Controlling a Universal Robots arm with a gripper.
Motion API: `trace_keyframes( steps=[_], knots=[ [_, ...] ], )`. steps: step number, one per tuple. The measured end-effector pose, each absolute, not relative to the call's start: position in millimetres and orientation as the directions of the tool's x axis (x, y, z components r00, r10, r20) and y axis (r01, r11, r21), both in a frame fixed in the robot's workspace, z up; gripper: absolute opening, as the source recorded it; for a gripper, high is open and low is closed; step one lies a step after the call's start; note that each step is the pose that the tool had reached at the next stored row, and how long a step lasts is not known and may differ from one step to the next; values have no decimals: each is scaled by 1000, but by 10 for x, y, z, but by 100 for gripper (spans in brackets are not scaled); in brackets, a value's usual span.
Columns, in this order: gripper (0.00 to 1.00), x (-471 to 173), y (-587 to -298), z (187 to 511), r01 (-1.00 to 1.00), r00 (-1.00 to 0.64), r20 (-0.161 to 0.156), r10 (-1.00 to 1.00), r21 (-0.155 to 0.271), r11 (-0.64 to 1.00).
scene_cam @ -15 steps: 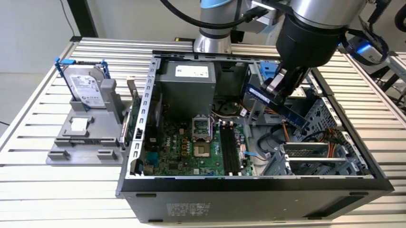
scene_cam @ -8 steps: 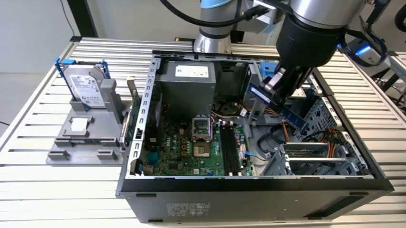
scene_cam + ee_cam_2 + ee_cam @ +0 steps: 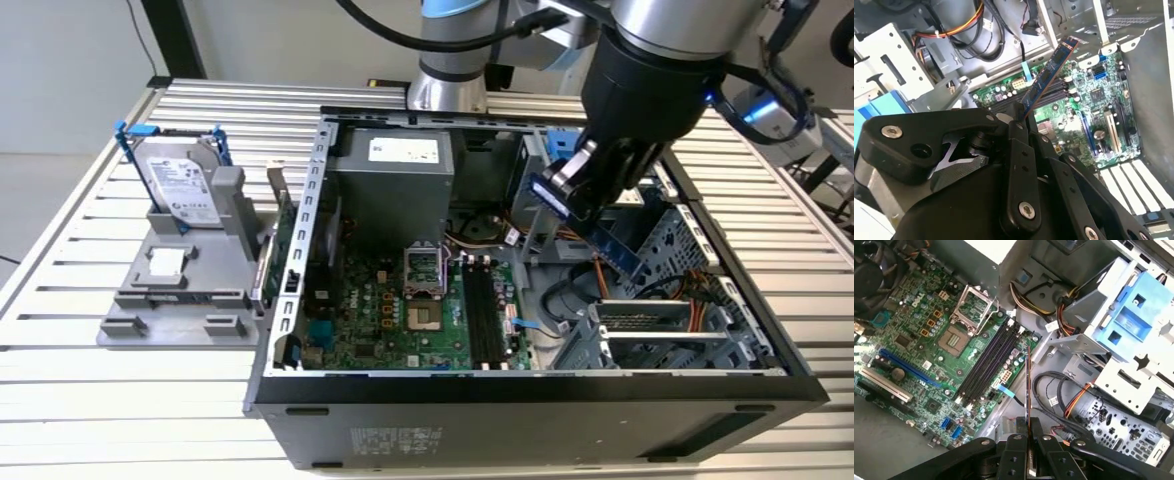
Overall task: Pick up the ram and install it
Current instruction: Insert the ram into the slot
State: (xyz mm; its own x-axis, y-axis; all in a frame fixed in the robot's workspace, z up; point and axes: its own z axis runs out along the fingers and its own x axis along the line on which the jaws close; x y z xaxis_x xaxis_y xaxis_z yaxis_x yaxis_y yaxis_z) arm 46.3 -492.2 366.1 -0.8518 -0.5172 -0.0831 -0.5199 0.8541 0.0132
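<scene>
A slatted metal table (image 3: 134,400) carries an open computer case (image 3: 534,410) lying on its side. Nearest us in the exterior view is the case's dark wall, and just behind it we see the green motherboard (image 3: 387,320) with its long black slots (image 3: 483,315) running away from us. Farther back and higher, over the drive-cage side of the case, hangs the gripper (image 3: 583,185), its fingers clamped around the middle of the ram (image 3: 614,245). The stick juts out lengthwise on both sides of the fingertips and slopes down toward the exterior view's right, clear of the board and touching nothing else. In the first wrist view we see the ram (image 3: 1027,390) edge-on, just beside the slots (image 3: 989,362) on their cable side. We judge that the slots lie below the stick, toward the exterior view's left, and that its long axis is tilted, not yet in line with them. At the far end stands the grey power supply (image 3: 400,170)
</scene>
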Motion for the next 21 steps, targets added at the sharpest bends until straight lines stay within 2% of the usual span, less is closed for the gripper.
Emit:
trace_keyframes(
  steps=[21],
  knots=[
    [0, 355, -4922, 3661, -325, -943, -83, -322, 13, 946]
  ],
)
